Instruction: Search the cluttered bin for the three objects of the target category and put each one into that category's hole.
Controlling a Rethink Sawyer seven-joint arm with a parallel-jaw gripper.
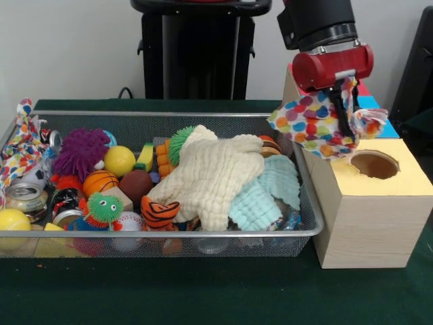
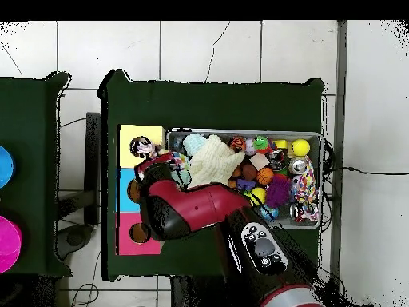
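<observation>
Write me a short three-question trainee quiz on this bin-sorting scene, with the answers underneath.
1. True or false: the gripper holds a polka-dot cloth above the box, close to the yellow-topped hole.
2. Which cloth lies on top in the middle of the wire bin? A) mint-green cloth B) cream waffle cloth C) red towel
3. Fill in: a second polka-dot cloth hangs over the bin's ____ end in the front view.

Key: 1 true; 2 B; 3 left.
</observation>
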